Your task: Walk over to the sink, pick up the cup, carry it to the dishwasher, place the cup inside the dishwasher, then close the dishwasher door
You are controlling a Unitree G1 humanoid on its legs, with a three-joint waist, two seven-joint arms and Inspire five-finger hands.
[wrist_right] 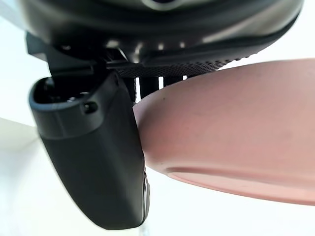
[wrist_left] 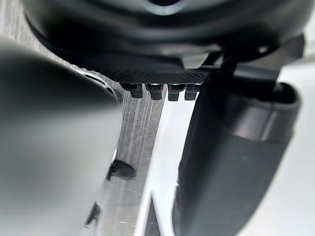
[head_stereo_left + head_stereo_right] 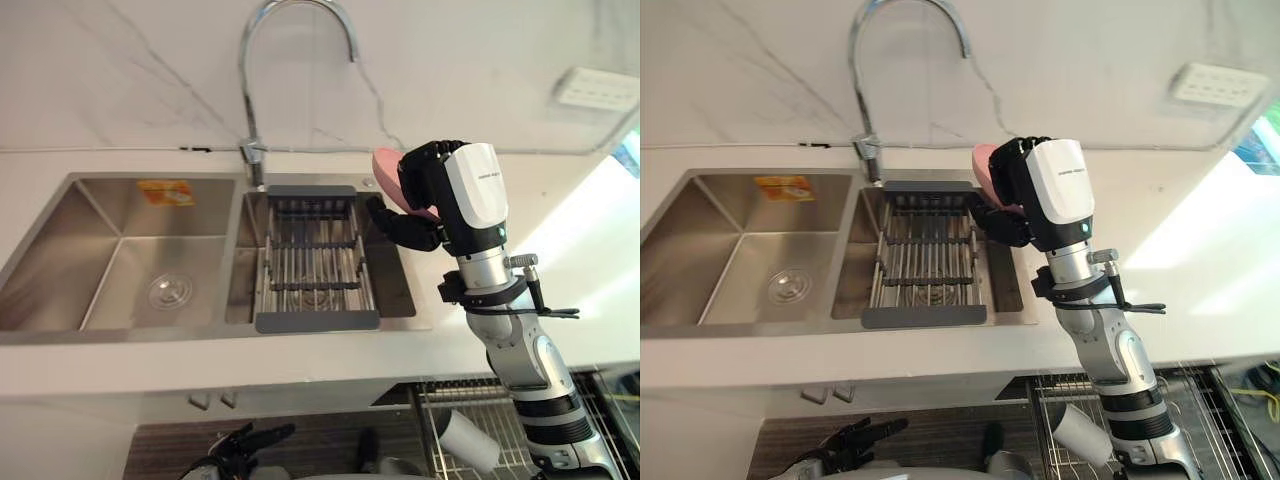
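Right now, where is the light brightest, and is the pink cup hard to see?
Left eye view: glare whitens the countertop right of the sink; the pink cup in the right hand is evenly lit; the left hand, below the countertop, is dimmer. Right wrist view: the cup darkens toward its rim against a white-bright background.

pink cup (image 3: 385,165): mostly hidden behind right robot hand (image 3: 430,182) | left robot hand (image 3: 245,445): cut off at bottom edge
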